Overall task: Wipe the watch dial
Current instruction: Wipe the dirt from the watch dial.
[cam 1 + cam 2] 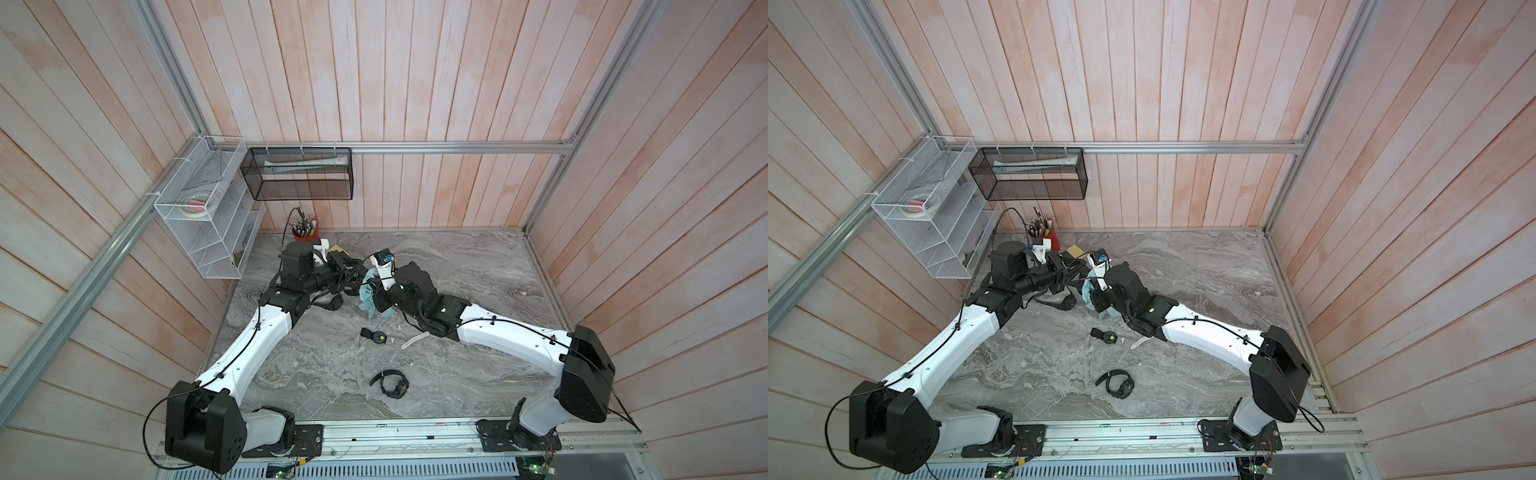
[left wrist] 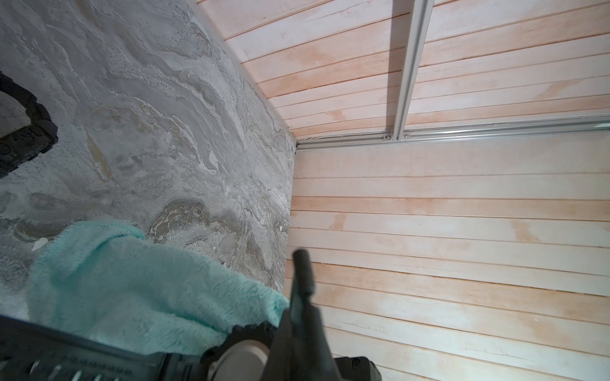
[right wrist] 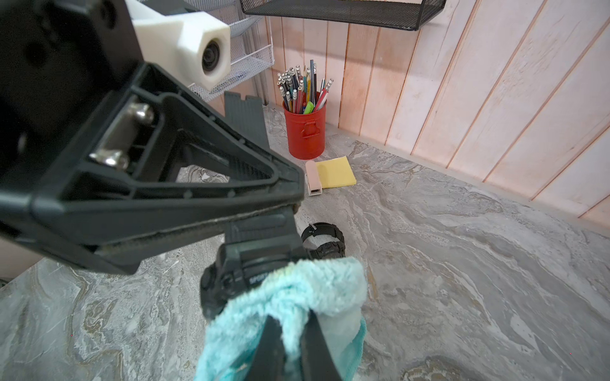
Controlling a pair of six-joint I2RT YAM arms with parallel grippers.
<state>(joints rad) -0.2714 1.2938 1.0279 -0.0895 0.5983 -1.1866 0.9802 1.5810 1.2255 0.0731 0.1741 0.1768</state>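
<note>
My left gripper (image 3: pixel 290 206) is shut on the strap of a black sport watch (image 3: pixel 231 277) and holds it above the table. The teal cloth (image 3: pixel 297 293) is bunched in my right gripper (image 3: pixel 292 326), which is shut on it. The cloth lies against the watch face, so the dial is hidden; only the bezel edge shows. In the left wrist view the watch's pale back (image 2: pixel 244 358) sits beside the cloth (image 2: pixel 132 283), at my left gripper (image 2: pixel 301 280). In both top views the two grippers meet at the back middle of the table, around the cloth (image 1: pixel 368 297) (image 1: pixel 1090 291).
On the marble table lie a black watch (image 1: pixel 390 383), a watch with a dark dial (image 1: pixel 376 336), a white strap (image 1: pixel 415 340) and another black watch (image 3: pixel 325 240). A red pencil cup (image 3: pixel 305 132), yellow notes (image 3: pixel 336 171) and wire baskets (image 1: pixel 208 208) stand at the back left.
</note>
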